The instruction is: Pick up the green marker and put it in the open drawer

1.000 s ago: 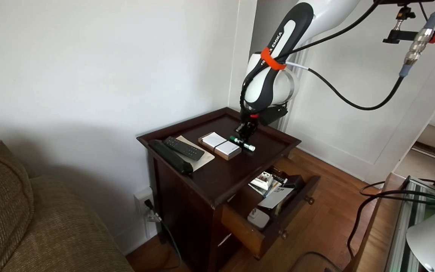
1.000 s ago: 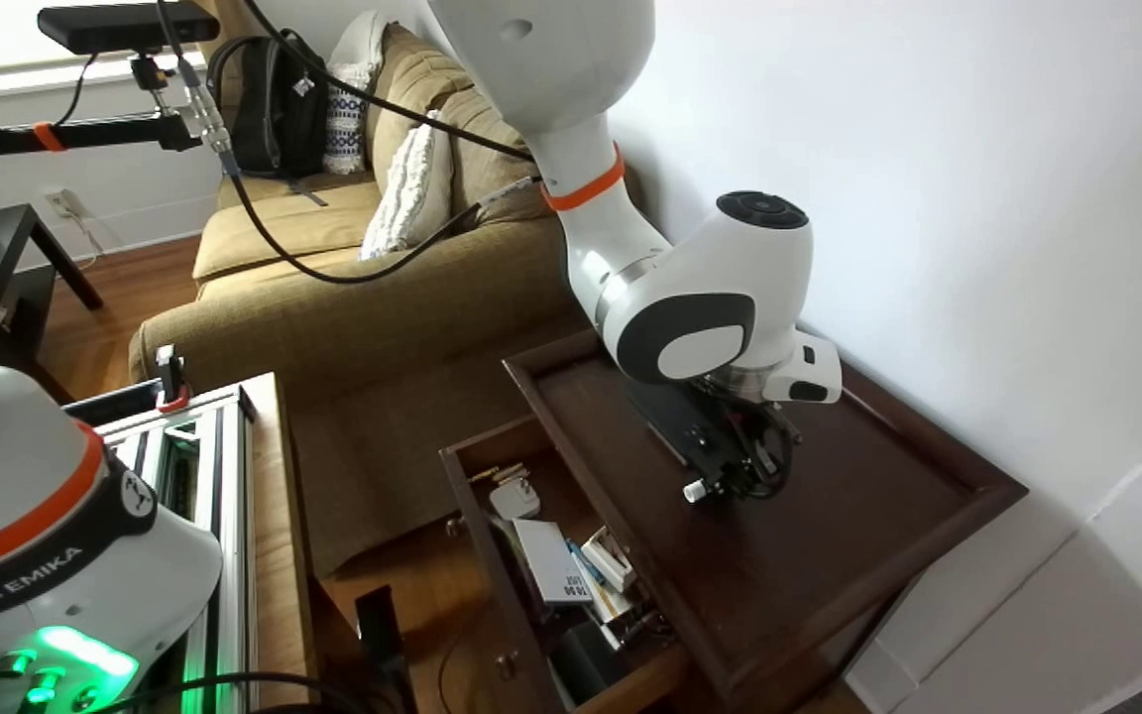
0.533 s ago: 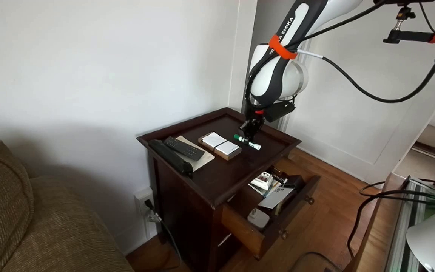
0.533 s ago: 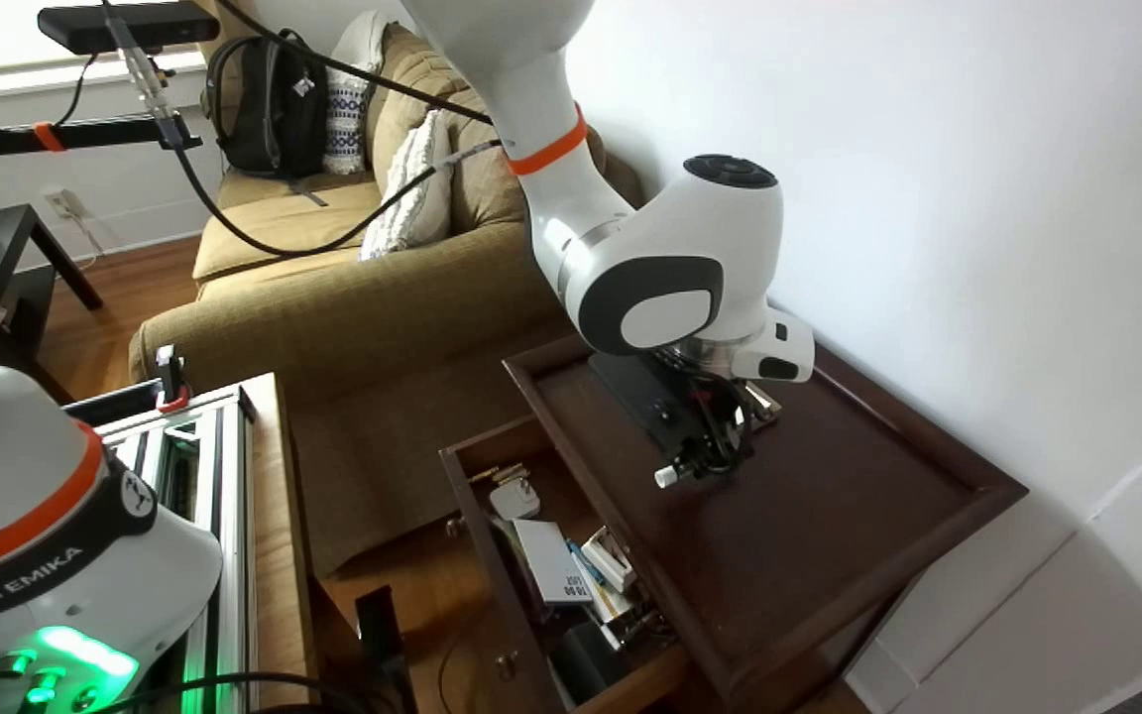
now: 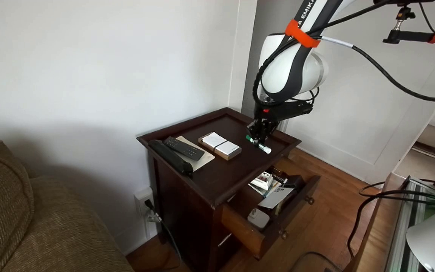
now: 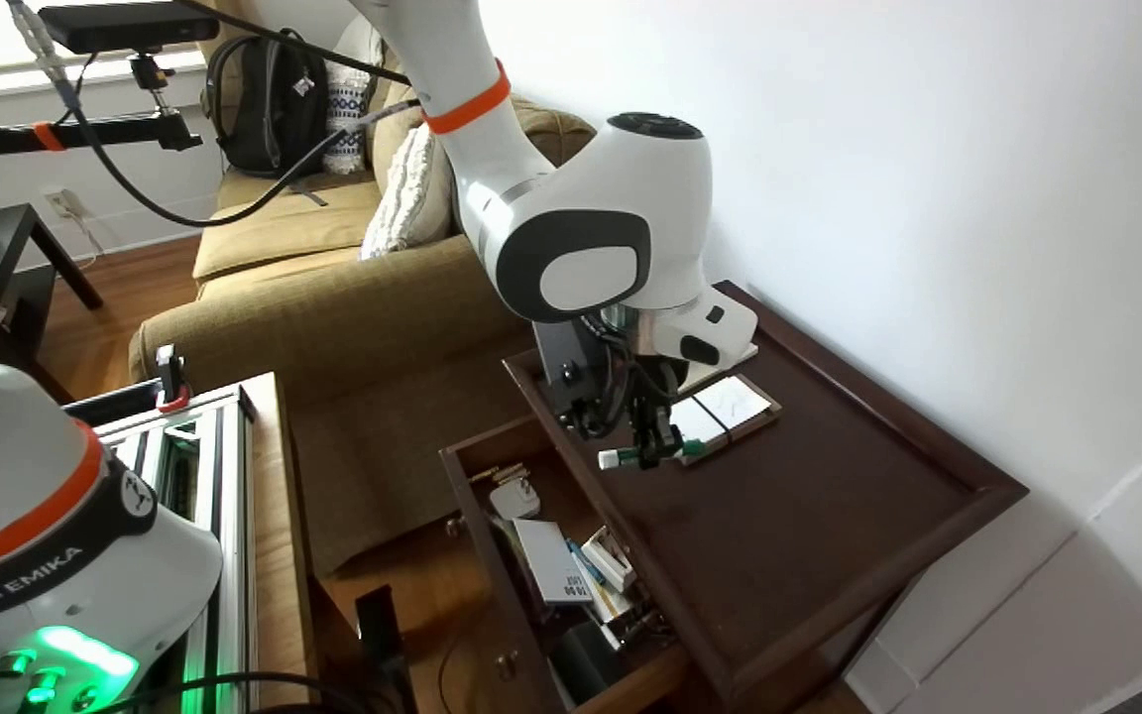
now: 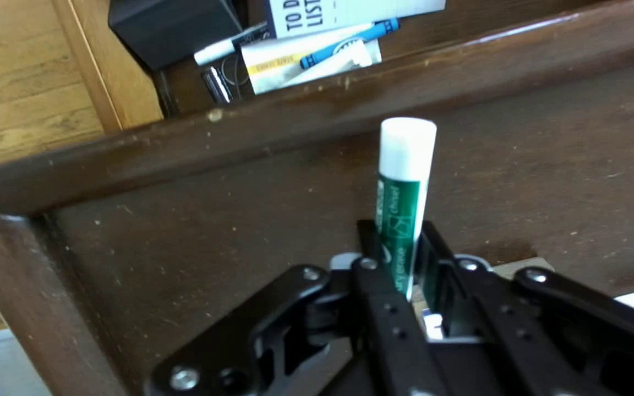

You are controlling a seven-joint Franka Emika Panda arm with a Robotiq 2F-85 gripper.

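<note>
Slim green-and-white marker [image 7: 403,206] moved nearer the shallow brown wooden drawer [image 5: 242,228] since the earlier frame: pick done, place left

In an exterior view: black two-finger tool [image 5: 257,141] has the marker across its tips, over the dark-brown wooden tabletop [image 5: 228,173]. Drawer pulled out, cluttered; marker not in it.

In an exterior view: marker's white end points to the drawer side; tool sits near that edge of the tabletop, seemingly short of the drawer.

Wrist view: fingers [image 7: 375,286] nearly together, barrel pinched between. Raised dark rim [image 7: 295,118] of the tabletop shows between white end and drawer contents, e.g. blue crayon-like stick [image 7: 351,42]. Clearance below: some, how much can't tell.

My read: grasp done, lift looks done. Left: carry past rim, lower, release. Roughly half.
</note>
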